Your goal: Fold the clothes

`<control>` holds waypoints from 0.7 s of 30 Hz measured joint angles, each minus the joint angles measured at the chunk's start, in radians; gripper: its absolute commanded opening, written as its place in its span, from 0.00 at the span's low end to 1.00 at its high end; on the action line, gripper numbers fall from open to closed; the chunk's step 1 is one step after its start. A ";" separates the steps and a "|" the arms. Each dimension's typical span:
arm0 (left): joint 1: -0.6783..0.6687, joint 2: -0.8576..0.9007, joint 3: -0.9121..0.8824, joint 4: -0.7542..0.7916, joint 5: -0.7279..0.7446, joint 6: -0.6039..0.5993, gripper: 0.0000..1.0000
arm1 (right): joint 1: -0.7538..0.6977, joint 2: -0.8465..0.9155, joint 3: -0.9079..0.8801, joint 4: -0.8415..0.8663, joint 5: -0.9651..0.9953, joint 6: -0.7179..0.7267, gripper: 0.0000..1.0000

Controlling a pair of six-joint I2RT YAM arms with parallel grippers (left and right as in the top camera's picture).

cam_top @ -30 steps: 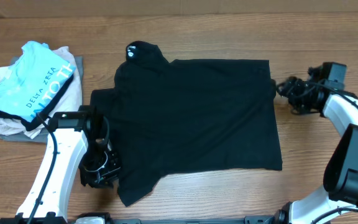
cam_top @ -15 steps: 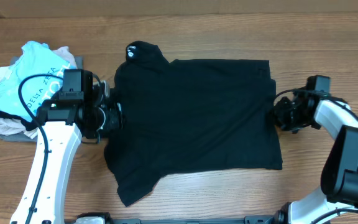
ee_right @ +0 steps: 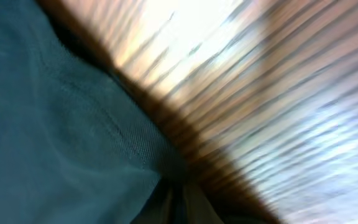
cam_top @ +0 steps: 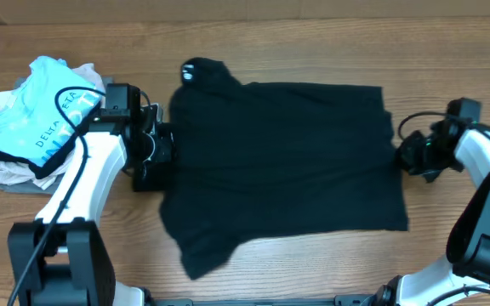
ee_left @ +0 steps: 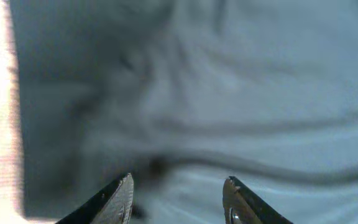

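The clothes are one black short-sleeved shirt [cam_top: 283,161] spread flat in the middle of the wooden table [cam_top: 313,34], collar at the far left. My left gripper [cam_top: 162,153] is at the shirt's left edge. In the left wrist view it [ee_left: 179,186] stands open over wrinkled black fabric [ee_left: 229,93], with nothing pinched between the fingers. My right gripper [cam_top: 405,155] is at the shirt's right edge. In the right wrist view it [ee_right: 178,202] is shut on the hem of the shirt [ee_right: 55,124], right where cloth meets bare wood.
A pile of other garments lies at the far left, a light-blue shirt with white lettering [cam_top: 45,119] on top of white and grey ones [cam_top: 2,166]. Bare wood [ee_right: 278,93] runs beyond the shirt's right edge.
My left gripper swung from the shirt's front-left corner up to its left edge and opened. My right gripper closed on the right edge, and the whole shirt slid a little to the right.
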 measured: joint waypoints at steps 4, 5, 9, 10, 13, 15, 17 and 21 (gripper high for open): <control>0.000 0.023 0.000 0.062 0.025 0.003 0.56 | -0.007 0.000 0.033 -0.047 0.051 0.022 0.28; 0.000 0.023 0.000 0.078 0.031 0.004 0.56 | -0.006 0.000 0.039 -0.058 0.062 0.030 0.31; -0.002 0.023 0.000 0.172 0.090 0.014 0.49 | -0.005 0.000 0.111 -0.080 0.075 0.043 0.34; -0.005 0.023 0.000 0.204 0.108 0.018 0.49 | -0.005 0.000 0.135 -0.076 0.063 0.043 0.36; -0.021 0.024 0.000 0.284 0.146 0.019 0.49 | -0.003 -0.004 0.203 -0.051 -0.005 0.039 0.40; -0.037 0.033 0.000 0.322 0.157 0.019 0.49 | 0.004 -0.013 0.224 -0.013 -0.069 0.036 0.47; -0.052 0.062 0.001 0.359 0.156 0.021 0.47 | 0.019 -0.019 0.229 0.021 -0.113 0.030 0.46; -0.063 0.171 0.003 0.408 0.154 0.022 0.29 | 0.075 -0.020 0.229 0.097 -0.146 0.022 0.38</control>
